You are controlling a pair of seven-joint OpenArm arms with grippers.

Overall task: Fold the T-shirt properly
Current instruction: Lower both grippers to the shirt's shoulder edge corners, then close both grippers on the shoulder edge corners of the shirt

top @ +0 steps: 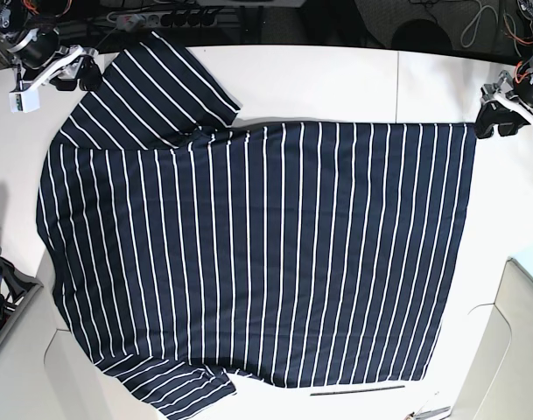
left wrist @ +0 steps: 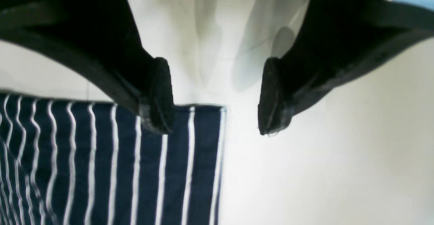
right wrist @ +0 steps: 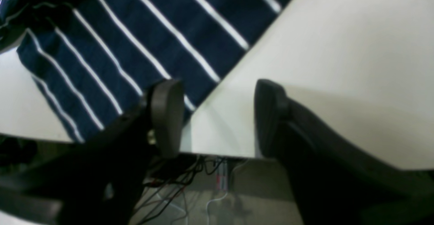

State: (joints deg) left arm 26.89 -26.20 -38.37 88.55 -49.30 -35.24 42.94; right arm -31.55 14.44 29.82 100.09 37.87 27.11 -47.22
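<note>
Because the T-shirt (top: 257,254) lies flat on the table (top: 336,83), the left gripper (left wrist: 217,96) and right gripper (right wrist: 217,116) hover partly open and empty at its far corners, probably to lift one edge.

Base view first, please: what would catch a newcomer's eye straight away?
The T-shirt, navy with thin white stripes, lies spread flat over most of the white table. The right gripper sits at its far sleeve, the left gripper at its far hem corner, both with jaws open.
</note>
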